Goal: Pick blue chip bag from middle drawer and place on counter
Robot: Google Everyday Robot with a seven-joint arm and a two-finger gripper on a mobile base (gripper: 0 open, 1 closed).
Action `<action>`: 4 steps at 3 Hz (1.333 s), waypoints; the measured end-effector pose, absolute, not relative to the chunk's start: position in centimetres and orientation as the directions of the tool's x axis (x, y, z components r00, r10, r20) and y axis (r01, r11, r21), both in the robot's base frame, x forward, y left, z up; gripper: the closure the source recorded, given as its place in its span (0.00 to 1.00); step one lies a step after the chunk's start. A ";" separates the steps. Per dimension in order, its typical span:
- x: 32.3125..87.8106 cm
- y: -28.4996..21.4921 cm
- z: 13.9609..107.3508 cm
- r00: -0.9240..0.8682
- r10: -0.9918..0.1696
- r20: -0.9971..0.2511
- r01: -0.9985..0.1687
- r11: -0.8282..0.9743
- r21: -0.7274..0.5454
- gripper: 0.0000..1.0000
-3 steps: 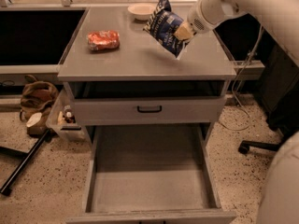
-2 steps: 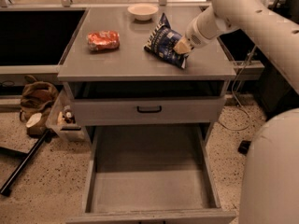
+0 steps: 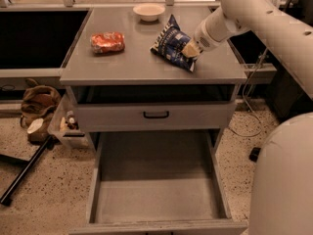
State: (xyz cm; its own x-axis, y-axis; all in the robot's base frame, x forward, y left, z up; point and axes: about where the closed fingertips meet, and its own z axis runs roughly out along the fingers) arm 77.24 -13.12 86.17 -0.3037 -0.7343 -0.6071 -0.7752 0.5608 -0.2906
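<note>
- Grey bench (image 3: 122, 65) is carrying the bag (image 3: 172, 42) right of centre, its long axis running back-left to front-right.
- White arm's tool (image 3: 189, 48) is touching the bag's front-right end, reaching in from the right; clamped or spread, can't tell.
- Middle drawer (image 3: 156, 199) is hanging open below.

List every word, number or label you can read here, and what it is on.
Glossy dark blue chip bag on the grey counter: white lettering, too blurred to read.
Orange-red foil snack bag: nothing legible.
Pincer, at the blue bag's right edge: no markings seen.
</note>
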 end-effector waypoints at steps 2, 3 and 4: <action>77.2 -13.1 86.2 -0.304 -0.734 -0.607 -0.775 0.561 -0.291 0.11; 77.2 -13.1 86.2 -0.304 -0.734 -0.607 -0.775 0.561 -0.290 0.00; 77.2 -13.1 86.2 -0.304 -0.734 -0.607 -0.775 0.561 -0.290 0.00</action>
